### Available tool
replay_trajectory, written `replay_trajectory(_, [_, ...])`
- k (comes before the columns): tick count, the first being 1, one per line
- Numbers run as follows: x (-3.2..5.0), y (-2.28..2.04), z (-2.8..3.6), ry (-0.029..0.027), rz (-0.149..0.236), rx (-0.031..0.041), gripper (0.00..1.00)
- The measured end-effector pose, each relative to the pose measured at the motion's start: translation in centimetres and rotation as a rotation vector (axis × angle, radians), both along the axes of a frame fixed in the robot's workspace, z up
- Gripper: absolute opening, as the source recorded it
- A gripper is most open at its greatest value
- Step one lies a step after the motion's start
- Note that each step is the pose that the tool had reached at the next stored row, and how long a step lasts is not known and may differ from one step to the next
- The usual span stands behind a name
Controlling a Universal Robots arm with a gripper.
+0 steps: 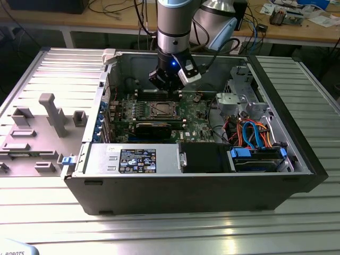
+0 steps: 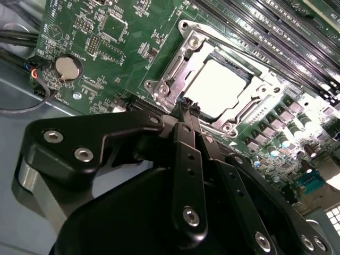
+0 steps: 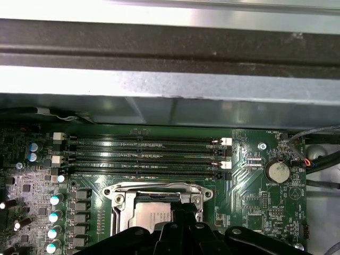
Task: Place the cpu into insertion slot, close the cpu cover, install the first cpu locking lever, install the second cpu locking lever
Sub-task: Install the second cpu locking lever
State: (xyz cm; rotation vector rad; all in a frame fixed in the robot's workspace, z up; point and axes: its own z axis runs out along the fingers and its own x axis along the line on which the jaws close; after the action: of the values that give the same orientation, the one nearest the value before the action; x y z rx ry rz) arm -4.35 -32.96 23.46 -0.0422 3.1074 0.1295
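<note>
The cpu (image 2: 219, 87) is being shown seated flat in the insertion slot (image 2: 226, 90), near the middle of the green motherboard (image 2: 106, 48) inside the open computer case (image 1: 297, 159); in the exterior view it is lying just below the gripper (image 1: 167, 85). The cpu cover (image 2: 175, 69) is being seen lying down around the chip as a thin, bright stamped-steel frame, its square window leaving the pale metal top exposed. The gripper (image 2: 187, 106) is being held just above the far edge of that frame, its black fingers (image 2: 183, 114) being pressed together at the tips with nothing between them. The chip is being judged light, rigid and smooth on top, yet fragile beneath, where the socket's fine pins are likely being met; any handling is best being done by its edges and without sliding. The cover and the wire levers are being judged stiff and springy, so a hold at a lever's free end is being favoured, with slipping off the slick metal a real risk. Long black memory slots (image 3: 143, 154) with white latches and a round coin battery (image 3: 277, 171) are being seen beside the socket, and whether the levers are already being hooked cannot be told.
</note>
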Motion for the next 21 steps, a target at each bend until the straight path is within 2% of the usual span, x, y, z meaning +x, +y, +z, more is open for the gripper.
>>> replay_trajectory(13, [0.00,-0.09,-0.02,0.0000,0.000,0.0001,0.11])
replay_trajectory(16, [0.00,-0.34,-0.03,0.0001,0.000,-0.0003,0.11])
replay_trajectory(17, [0.00,-0.34,0.09,0.0002,0.000,-0.0004,0.11])
replay_trajectory(18, [0.00,-0.34,0.65,0.0000,0.000,-0.0001,0.11])
replay_trajectory(21, [0.00,-0.36,1.73,0.0001,0.000,-0.0003,0.11])
